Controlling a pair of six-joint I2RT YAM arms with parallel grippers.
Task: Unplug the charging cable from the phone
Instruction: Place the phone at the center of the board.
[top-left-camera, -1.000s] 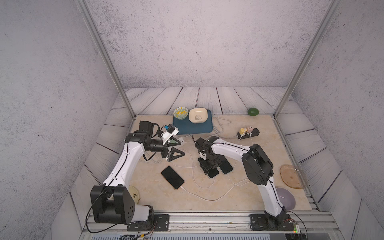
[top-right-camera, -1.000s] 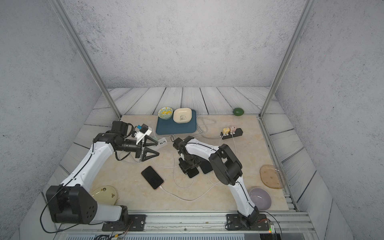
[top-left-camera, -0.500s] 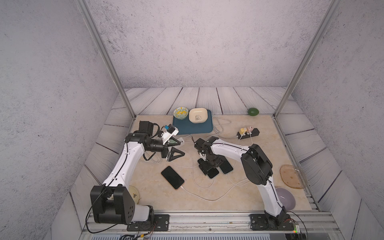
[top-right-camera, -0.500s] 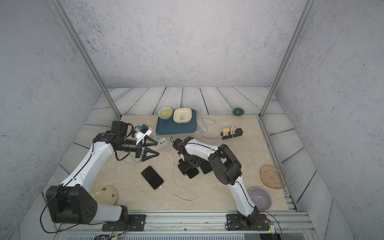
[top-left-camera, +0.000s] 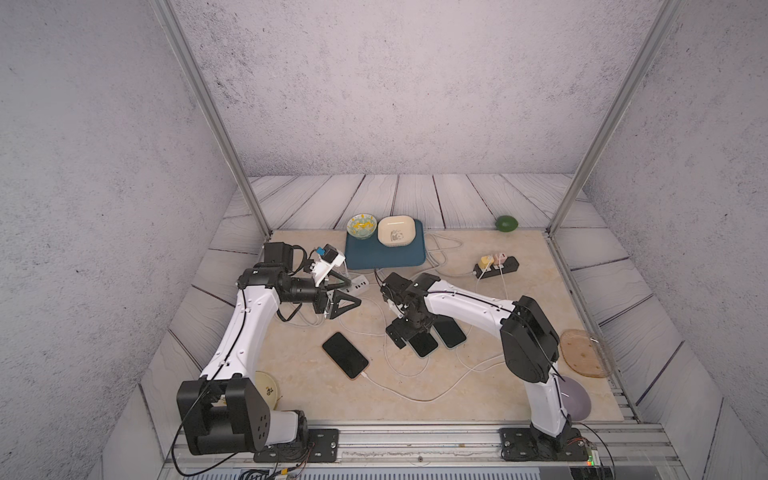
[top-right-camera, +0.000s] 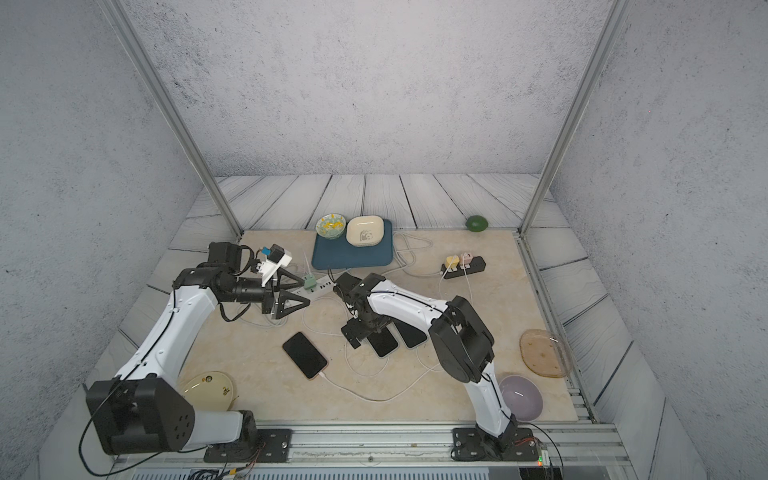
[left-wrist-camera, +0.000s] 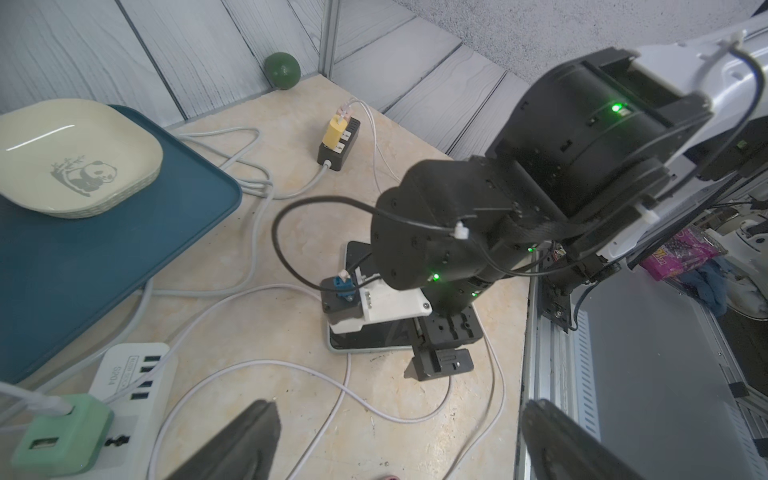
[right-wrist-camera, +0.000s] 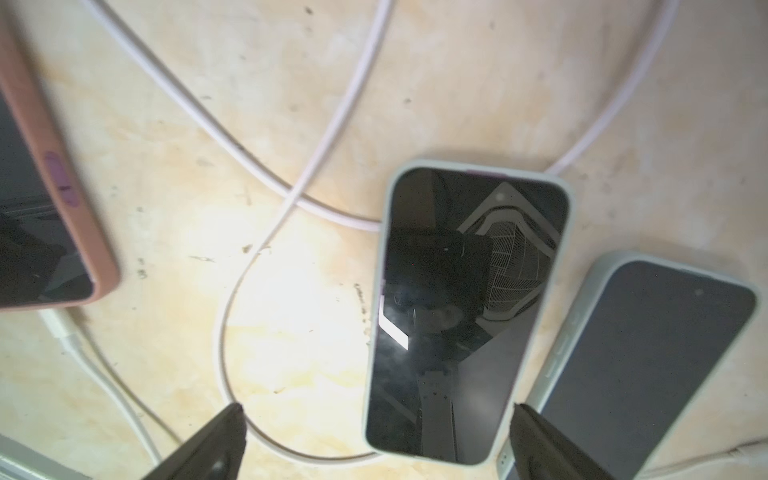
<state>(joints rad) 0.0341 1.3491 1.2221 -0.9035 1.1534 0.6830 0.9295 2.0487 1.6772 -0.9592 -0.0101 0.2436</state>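
Three phones lie screen up on the beige table. The pink-cased phone (top-left-camera: 345, 354) (right-wrist-camera: 45, 216) has a white charging cable (top-left-camera: 399, 392) plugged into its near end. Two pale-cased phones (top-left-camera: 424, 344) (top-left-camera: 452, 333) lie side by side further right. My right gripper (top-left-camera: 411, 332) (right-wrist-camera: 376, 419) points down, open, low over the left one of the pair (right-wrist-camera: 461, 316), whose end lies between the fingertips. A cable loop (right-wrist-camera: 224, 357) curves toward that end; I cannot tell whether it is plugged in. My left gripper (top-left-camera: 353, 293) (left-wrist-camera: 399, 409) hovers open and empty by the white power strip (top-left-camera: 358, 284).
A blue tray (top-left-camera: 386, 255) at the back holds a small bowl and a cream dish. A black power strip (top-left-camera: 498, 266), a green ball (top-left-camera: 507, 223), an amber plate (top-left-camera: 582, 353), a purple bowl (top-left-camera: 575, 401) and a yellow plate (top-left-camera: 268, 386) sit around. Cables cross the middle.
My right gripper's jaws have spread wider over the pale-cased phone. The left arm has drawn back a little to the left; the phones have not moved.
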